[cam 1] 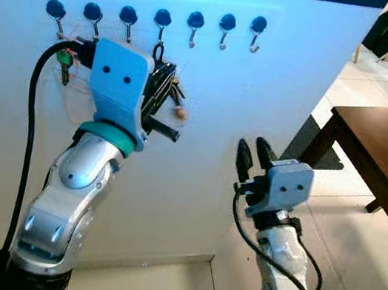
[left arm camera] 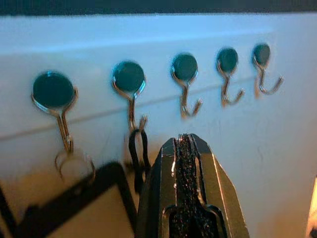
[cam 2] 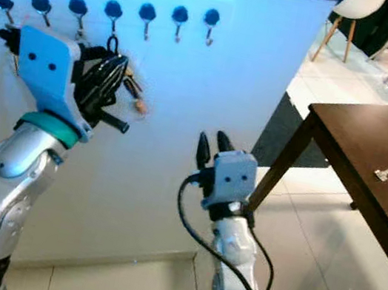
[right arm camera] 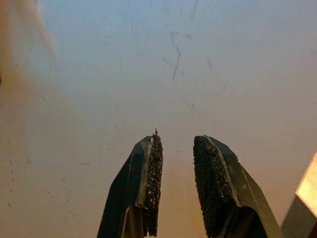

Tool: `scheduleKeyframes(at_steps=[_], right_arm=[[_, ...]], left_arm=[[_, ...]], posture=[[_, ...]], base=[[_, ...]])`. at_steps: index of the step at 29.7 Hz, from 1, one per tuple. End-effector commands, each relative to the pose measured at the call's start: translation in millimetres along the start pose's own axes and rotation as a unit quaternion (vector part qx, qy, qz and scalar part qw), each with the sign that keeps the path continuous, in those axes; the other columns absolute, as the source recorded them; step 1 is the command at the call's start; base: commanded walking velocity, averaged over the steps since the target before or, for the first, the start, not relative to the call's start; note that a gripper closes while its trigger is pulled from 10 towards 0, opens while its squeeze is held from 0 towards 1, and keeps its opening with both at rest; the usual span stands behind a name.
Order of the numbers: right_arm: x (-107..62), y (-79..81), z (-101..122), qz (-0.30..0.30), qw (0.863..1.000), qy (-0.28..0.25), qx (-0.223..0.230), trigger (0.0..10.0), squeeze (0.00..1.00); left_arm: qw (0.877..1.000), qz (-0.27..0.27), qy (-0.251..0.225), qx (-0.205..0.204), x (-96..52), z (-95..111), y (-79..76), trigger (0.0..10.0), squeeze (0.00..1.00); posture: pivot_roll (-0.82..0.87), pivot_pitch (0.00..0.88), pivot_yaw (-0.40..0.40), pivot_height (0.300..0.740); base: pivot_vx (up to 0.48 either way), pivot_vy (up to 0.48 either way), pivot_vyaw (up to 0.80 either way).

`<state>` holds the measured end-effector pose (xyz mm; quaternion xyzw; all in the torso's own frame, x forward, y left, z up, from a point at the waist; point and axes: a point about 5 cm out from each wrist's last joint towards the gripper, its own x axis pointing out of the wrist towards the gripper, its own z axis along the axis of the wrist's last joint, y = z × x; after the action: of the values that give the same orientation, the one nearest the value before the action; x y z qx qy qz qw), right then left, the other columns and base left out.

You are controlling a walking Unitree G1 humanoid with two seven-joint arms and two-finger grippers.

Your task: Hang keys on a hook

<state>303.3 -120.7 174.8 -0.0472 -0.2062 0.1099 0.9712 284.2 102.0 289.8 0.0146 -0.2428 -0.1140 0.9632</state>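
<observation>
The bunch of black keys on a black loop (cam 1: 163, 83) is seen hung on the fourth small metal hook (cam 1: 162, 25), just above the pressed-together left gripper (left arm camera: 184, 148) fingers; whether anything is pinched cannot be told. Light, loose, jangly: best gripped at the loop. The right gripper (right arm camera: 176, 163) is held slightly parted, empty.

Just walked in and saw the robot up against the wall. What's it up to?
It is working at a row of hooks on the white wall. The left end effector, fingers closed, is raised beside a bunch of keys whose black loop hangs over the fourth hook from the left. Another set with a green tag hangs further left. The right end effector is held lower, open, touching nothing.
</observation>
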Motion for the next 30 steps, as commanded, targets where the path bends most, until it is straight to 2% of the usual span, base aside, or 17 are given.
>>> scheduleKeyframes(at_steps=[1, 6, 8, 10, 14, 18, 21, 26, 30], right_arm=[[1.8, 3.6, -4.9, 0.005, 1.000, 0.009, 0.009, 10.0, 0.00], [-0.3, 9.2, -11.2, 0.013, 1.000, 0.019, 0.007, 10.0, 0.00], [-0.3, 9.2, -11.2, 0.013, 1.000, 0.019, 0.007, 10.0, 0.00], [-3.1, 10.3, -9.2, 0.015, 1.000, 0.025, 0.004, 10.0, 0.00], [-3.8, 10.3, -8.8, 0.014, 0.999, 0.028, 0.003, 10.0, 0.00], [-4.3, 10.5, -8.8, 0.013, 0.999, 0.030, 0.002, 10.0, 0.00], [-4.3, 10.0, -10.5, 0.009, 0.999, 0.033, 0.002, 10.0, 0.00], [-2.3, 11.1, -11.6, 0.007, 0.999, 0.032, 0.002, 10.0, 0.00], [-0.8, 11.5, -11.0, 0.006, 0.999, 0.031, 0.002, 10.0, 0.00]], left_arm=[[1.000, 0.013, -0.026, 0.003, 3.1, 9.8, 3.5, 10.0, 0.00], [0.998, 0.003, -0.069, 0.001, 4.0, 33.2, 9.2, 10.0, 0.00], [0.998, 0.003, -0.069, 0.001, 4.0, 33.2, 9.2, 10.0, 0.00], [0.996, -0.040, -0.083, 0.012, 0.0, 44.8, 6.7, 10.0, 0.00], [0.994, -0.056, -0.089, 0.010, 0.4, 49.1, 4.0, 10.0, 0.00], [0.994, -0.063, -0.090, 0.010, 1.3, 49.8, 2.7, 10.0, 0.00], [0.994, -0.087, -0.068, 0.016, 3.3, 42.3, -2.4, 10.0, 0.00], [0.996, -0.079, -0.044, 0.014, 7.2, 33.3, -8.1, 10.0, 0.00], [0.997, -0.070, -0.043, 0.012, 11.5, 32.2, -11.5, 10.0, 0.00]], posture=[[-0.04, 0.018, 0.097, 0.740], [-0.03, 0.022, 0.088, 0.740], [-0.03, 0.022, 0.088, 0.740], [-0.02, 0.029, 0.084, 0.740], [-0.03, 0.037, 0.086, 0.740], [-0.03, 0.037, 0.087, 0.740], [-0.03, 0.030, 0.094, 0.740], [-0.03, 0.035, 0.104, 0.740], [-0.03, 0.047, 0.105, 0.740]], base=[[0.000, 0.000, 0.00], [0.000, 0.000, 0.00], [0.000, 0.000, 0.00], [0.000, 0.000, 0.00], [0.000, 0.000, 0.00], [0.000, 0.000, 0.00], [0.000, 0.000, 0.00], [0.000, 0.000, 0.00], [0.000, 0.000, 0.00]])
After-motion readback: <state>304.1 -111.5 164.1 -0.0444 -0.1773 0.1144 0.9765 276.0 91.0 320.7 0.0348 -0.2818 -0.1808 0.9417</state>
